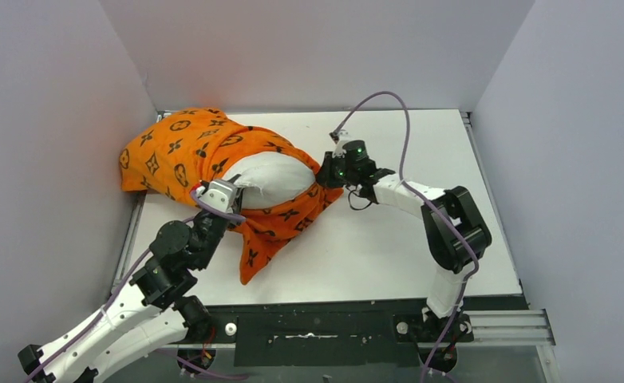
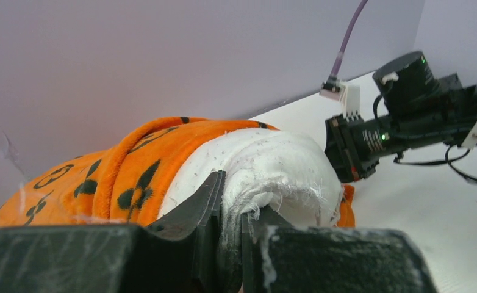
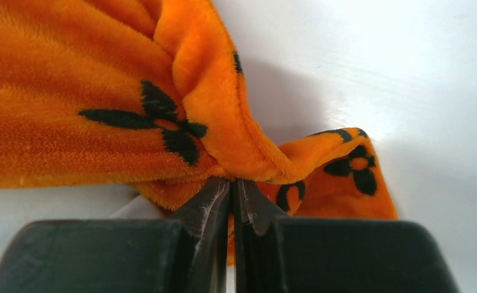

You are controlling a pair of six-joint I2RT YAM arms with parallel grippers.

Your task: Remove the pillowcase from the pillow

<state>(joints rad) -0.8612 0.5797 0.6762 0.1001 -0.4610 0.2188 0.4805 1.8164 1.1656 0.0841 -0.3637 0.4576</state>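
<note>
Saw a white table (image 1: 389, 263) boxed in by pale grey walls (image 1: 317, 48) on three sides. Found the pillowcase (image 1: 183, 148), bright orange plush with black flower and circle motifs, bunched toward the table's left rear and pulled partway off (one loose flap trailing toward the near edge). Noted the pillow (image 1: 273, 177), plain white, bulging from the open end. Found the left gripper (image 2: 231, 210) pinched closed on a fold of pillow fabric, and the right gripper (image 3: 231, 186) clamped tight on the pillowcase's hem.
</note>
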